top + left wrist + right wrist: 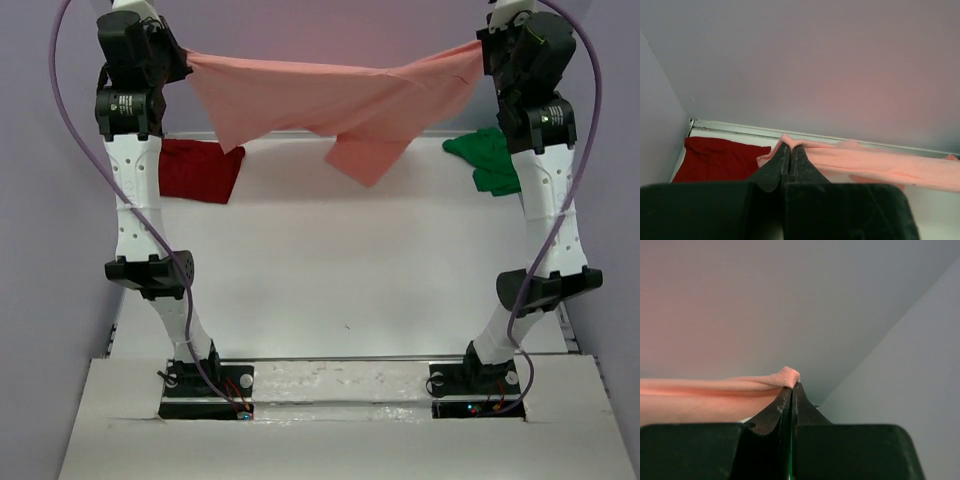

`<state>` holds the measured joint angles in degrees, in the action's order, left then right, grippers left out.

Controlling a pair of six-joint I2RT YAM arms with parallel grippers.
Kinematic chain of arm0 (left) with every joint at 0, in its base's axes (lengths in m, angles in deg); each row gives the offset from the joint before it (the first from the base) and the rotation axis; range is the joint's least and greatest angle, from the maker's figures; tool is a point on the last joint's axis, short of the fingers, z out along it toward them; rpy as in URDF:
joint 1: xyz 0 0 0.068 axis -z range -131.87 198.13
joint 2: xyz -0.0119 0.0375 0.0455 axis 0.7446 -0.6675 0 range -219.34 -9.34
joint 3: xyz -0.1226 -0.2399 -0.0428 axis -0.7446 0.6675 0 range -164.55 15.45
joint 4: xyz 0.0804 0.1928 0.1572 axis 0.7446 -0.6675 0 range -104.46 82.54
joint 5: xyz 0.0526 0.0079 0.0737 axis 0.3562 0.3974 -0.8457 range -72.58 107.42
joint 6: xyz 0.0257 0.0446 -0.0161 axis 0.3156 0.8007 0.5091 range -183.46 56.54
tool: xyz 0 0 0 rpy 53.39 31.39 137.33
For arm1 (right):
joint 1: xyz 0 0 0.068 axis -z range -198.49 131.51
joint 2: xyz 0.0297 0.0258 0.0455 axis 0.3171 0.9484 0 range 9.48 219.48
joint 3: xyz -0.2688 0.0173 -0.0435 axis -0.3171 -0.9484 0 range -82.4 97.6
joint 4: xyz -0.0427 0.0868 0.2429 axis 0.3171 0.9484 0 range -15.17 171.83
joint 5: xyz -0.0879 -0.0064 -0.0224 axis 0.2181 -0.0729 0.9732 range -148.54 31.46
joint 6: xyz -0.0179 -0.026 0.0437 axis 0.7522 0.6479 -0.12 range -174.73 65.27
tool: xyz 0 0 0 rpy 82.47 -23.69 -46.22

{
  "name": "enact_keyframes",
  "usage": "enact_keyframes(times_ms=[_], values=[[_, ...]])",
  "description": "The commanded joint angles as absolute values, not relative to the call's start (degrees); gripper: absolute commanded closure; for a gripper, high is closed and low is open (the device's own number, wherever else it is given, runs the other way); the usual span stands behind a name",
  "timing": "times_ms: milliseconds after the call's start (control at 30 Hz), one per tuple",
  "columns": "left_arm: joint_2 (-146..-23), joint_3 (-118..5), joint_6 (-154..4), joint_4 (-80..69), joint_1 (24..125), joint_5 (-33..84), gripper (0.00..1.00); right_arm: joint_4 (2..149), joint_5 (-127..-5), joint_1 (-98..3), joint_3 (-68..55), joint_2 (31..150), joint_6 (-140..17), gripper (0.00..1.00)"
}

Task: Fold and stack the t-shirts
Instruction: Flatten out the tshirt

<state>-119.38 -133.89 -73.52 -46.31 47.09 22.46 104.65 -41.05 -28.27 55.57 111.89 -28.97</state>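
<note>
Left gripper (788, 146) and right gripper (791, 386) pinch the pink shirt (330, 95) stretched high at 12 o'clock; next, I think, lay it flat.

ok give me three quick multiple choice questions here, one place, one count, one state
1. Where does the dark red t-shirt lie? A. far left of the table B. far right C. near edge
2. How many t-shirts show? A. two B. three C. four
3. The salmon-pink t-shirt is: A. flat on the table B. folded C. stretched in the air between left gripper and right gripper
Answers: 1 A, seen far left in the top view. 2 B, pink, red and the bright green t-shirt. 3 C, both pinch its edges.
</note>
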Motion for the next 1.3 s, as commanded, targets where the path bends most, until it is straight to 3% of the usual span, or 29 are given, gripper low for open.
enact_keyframes(times_ms=[0, 167, 333, 567, 700, 800, 1033, 1200, 1267], values=[[-108.3, -130.6, -73.7, -41.6, 46.3, 24.2, 1.0, 99.7, -41.4, -28.1, 52.4, 100.5, -30.4, 1.0], [-96.0, -116.2, -73.2, -38.3, 50.6, 21.1, 1.0, 99.6, -38.7, -31.2, 46.8, 92.5, -30.1, 1.0], [-81.7, -104.5, -71.7, -36.8, 57.3, 13.2, 1.0, 98.8, -27.2, -45.3, 44.1, 84.0, -23.5, 1.0], [-72.2, -105.1, -71.2, -42.1, 61.6, 9.3, 1.0, 91.4, -11.9, -61.9, 42.5, 78.6, -11.1, 1.0], [-71.6, -106.8, -71.3, -44.5, 61.9, 7.9, 1.0, 71.2, -2.4, -71.2, 39.3, 80.2, 9.6, 1.0], [-72.6, -106.0, -71.1, -44.5, 61.9, 7.1, 1.0, 68.9, -1.6, -73.7, 40.1, 81.8, 11.7, 1.0], [-82.2, -105.1, -72.2, -43.7, 61.9, 4.4, 1.0, 71.5, -5.6, -72.1, 43.3, 90.2, 9.1, 1.0], [-86.9, -88.6, -76.7, -32.1, 61.6, 6.7, 1.0, 96.0, -19.2, -54.0, 40.3, 94.9, -19.3, 1.0], [-89.9, -82.8, -77.5, -28.7, 61.2, 6.5, 1.0, 96.9, -23.0, -48.2, 35.6, 95.2, -25.7, 1.0]])
